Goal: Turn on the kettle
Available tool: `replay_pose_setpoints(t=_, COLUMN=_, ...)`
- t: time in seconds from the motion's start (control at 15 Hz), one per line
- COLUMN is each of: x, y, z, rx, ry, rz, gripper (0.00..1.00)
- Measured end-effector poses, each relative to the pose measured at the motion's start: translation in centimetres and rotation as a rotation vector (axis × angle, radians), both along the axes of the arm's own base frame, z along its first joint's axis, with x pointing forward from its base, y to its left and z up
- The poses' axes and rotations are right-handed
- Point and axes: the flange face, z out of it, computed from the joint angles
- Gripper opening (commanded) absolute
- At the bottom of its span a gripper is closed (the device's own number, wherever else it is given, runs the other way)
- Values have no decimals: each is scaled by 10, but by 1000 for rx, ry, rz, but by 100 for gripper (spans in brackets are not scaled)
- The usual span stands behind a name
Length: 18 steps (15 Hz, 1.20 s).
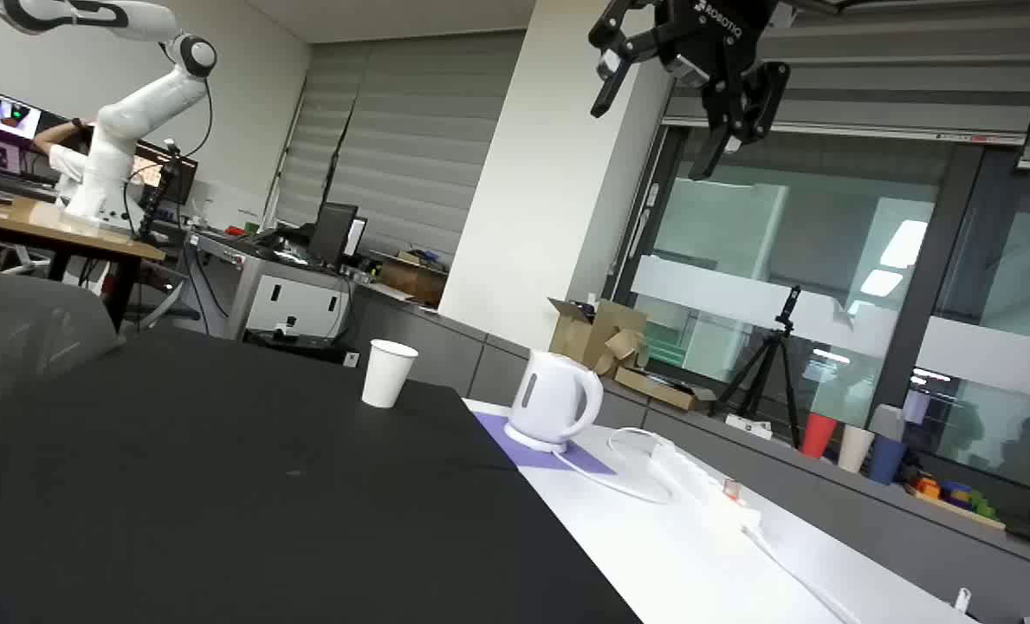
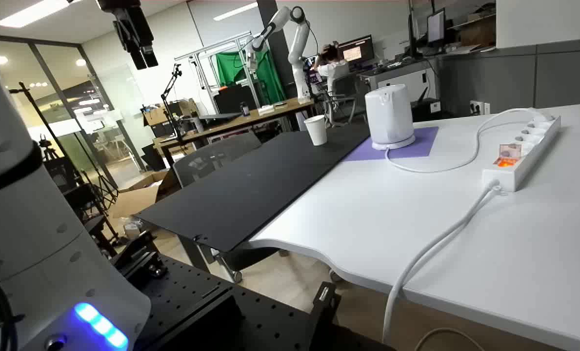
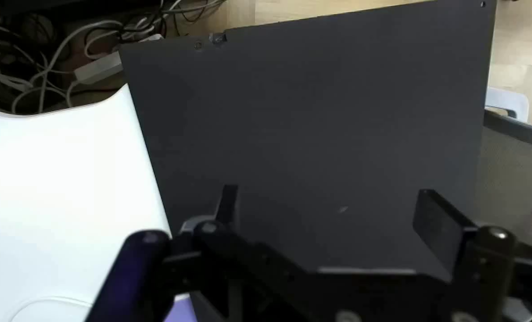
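The white kettle [image 1: 546, 400] stands upright on its base on a purple mat [image 1: 586, 459], with its loop handle visible on its side. It also shows in an exterior view [image 2: 390, 116], where the handle is hidden. A white cord runs from its base. My gripper [image 1: 651, 144] is high above the tabletop, well apart from the kettle, open and empty. It also shows at the top of an exterior view [image 2: 146, 63]. In the wrist view the gripper's open jaws [image 3: 328, 192] hang over a black board [image 3: 310, 112]. The kettle is out of the wrist view.
A white tapered cup [image 2: 317, 131] stands on the black board beside the kettle. A white power strip [image 2: 523, 156] with an orange lit switch lies on the white table [image 2: 338, 214]. Its cords cross the table. A grey chair [image 2: 211, 158] stands beyond the board.
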Motion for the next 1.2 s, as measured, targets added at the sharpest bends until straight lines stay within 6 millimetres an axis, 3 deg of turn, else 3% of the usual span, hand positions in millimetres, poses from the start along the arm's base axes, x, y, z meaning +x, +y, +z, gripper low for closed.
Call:
replay_pose_setpoints(t=0.73, x=3, y=-5, z=1, rx=-14, ry=-16, rz=14, gripper=100)
replay_pose_setpoints(t=0.87, x=15, y=-26, z=1, rx=-49, ry=-40, rz=30, gripper=100)
replay_pose_setpoints(t=0.93, x=24, y=-43, z=0, rx=-70, ry=-50, rz=38, gripper=75)
replay_pose_setpoints(t=1.0, x=35, y=-65, z=-2, rx=-94, ry=-58, rz=43, gripper=75)
replay_pose_setpoints(t=1.2, x=73, y=-137, z=-8, rx=-152, ry=-76, rz=47, gripper=53)
